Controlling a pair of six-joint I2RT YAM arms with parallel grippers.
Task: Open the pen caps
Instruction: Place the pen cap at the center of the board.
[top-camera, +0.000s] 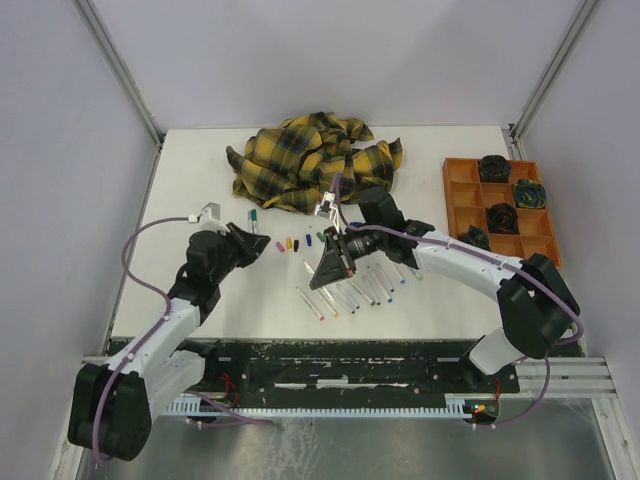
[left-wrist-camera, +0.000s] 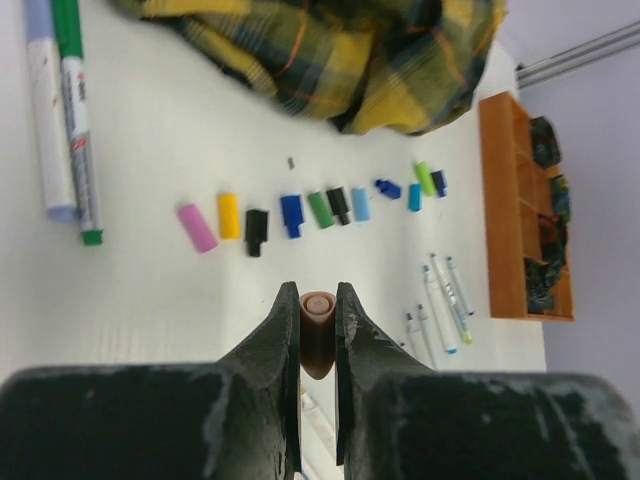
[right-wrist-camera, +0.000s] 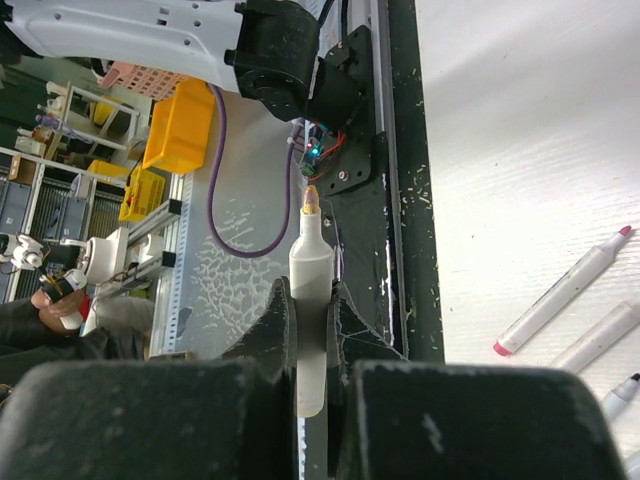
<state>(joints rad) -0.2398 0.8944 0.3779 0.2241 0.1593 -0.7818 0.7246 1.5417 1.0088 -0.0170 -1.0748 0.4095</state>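
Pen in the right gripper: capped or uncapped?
Uncapped. The pen in the right gripper shows a bare pointed nib, and the left gripper pinches a brown cap apart from it.

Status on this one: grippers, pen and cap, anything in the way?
Left gripper shut on brown cap. Right gripper shut on white pen, tip bare. Loose caps on table; nothing blocking seen.

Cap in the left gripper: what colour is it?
Brown cap. It shows best in the left wrist view.

The white table (top-camera: 200, 180) was enclosed by pale walls (top-camera: 60, 150) and aluminium posts (top-camera: 121, 70); yellow bins (right-wrist-camera: 180, 125) were seen beyond its edge.
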